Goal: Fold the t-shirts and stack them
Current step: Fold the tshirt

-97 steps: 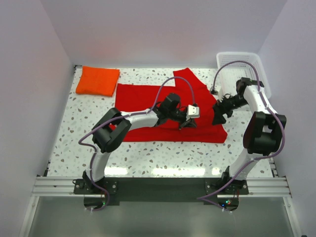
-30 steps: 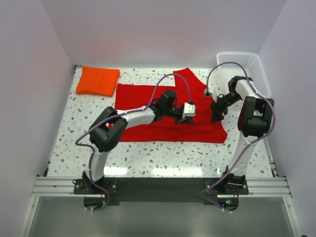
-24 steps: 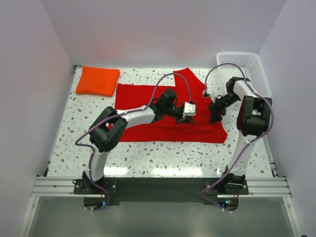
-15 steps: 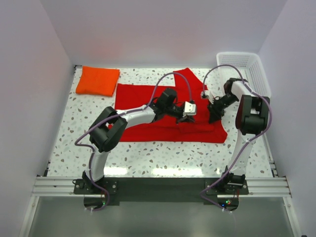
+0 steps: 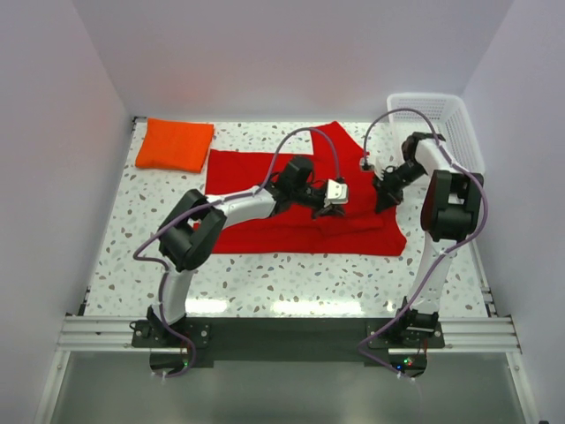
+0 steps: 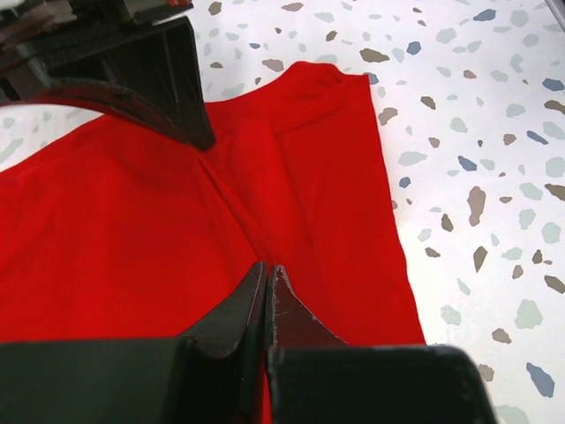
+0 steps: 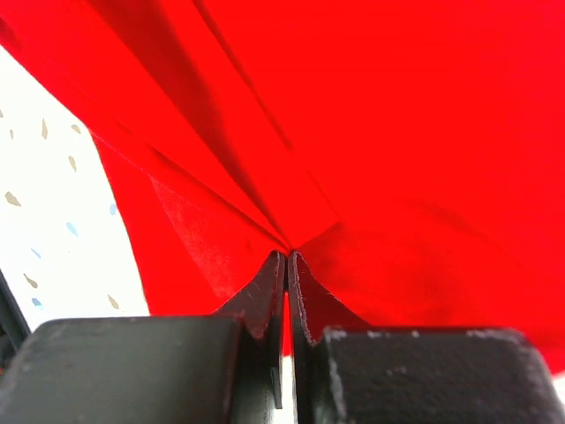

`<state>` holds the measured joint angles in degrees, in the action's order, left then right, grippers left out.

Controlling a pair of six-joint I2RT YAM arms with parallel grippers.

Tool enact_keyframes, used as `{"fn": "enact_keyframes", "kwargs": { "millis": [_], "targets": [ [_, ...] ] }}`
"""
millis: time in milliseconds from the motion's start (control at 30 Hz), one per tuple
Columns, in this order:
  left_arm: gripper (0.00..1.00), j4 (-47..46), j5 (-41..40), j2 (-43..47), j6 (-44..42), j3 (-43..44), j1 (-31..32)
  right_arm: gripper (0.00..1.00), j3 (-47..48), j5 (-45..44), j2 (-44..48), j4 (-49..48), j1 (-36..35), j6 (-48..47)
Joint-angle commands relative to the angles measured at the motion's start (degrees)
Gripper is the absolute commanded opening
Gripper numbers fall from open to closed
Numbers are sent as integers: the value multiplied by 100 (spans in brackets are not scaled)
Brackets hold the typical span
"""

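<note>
Red short-sleeved cloth t-shirt (image 5: 247,172) spread on speckled surface (image 5: 159,221); left jaws and right jaws each clamped on its right-hand fabric.

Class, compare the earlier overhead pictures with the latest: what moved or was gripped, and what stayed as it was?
The right gripper edged leftward over the red t-shirt and closed, pinching its cloth. The left gripper, shut on the same shirt, drew slightly left and farther away. The orange t-shirt and white basket stayed put.
</note>
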<state>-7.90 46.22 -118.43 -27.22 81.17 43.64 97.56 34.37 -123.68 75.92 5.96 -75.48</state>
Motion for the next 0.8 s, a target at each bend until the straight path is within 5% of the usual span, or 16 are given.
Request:
{"fn": "enact_keyframes", "kwargs": {
  "millis": [0,767],
  "targets": [
    [0,-1,-7,110,-161,224,-145,0,447,8,353,248,11,-125],
    [0,-457,-728,-760,-793,866,-690,0,932,69,344,-1208,-200,718]
  ]
}}
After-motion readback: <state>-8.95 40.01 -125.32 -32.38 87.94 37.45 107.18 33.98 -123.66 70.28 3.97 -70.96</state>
